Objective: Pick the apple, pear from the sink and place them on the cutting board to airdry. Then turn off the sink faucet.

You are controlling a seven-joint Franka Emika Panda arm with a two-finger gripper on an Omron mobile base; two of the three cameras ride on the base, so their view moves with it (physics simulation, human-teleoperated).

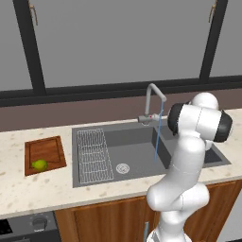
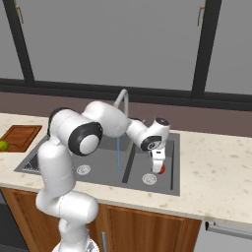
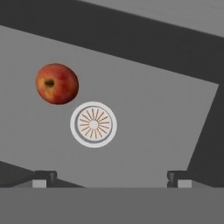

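The robot's claw [image 3: 111, 176] hangs over the sink's [image 1: 137, 137] small side compartment, fingers wide apart, holding nothing. The smooth round red apple [image 3: 57, 83] lies on the matte grey floor just beside a ribbed round drain [image 3: 93, 124]. The pear [image 1: 40, 165] rests on the wooden board [image 1: 45, 153]. Off-centre, the claw could nudge the apple rolling away.

Pear [image 1: 40, 165] on cutting board [image 1: 45, 153], apple [image 3: 57, 83] in sink [image 3: 144, 113]
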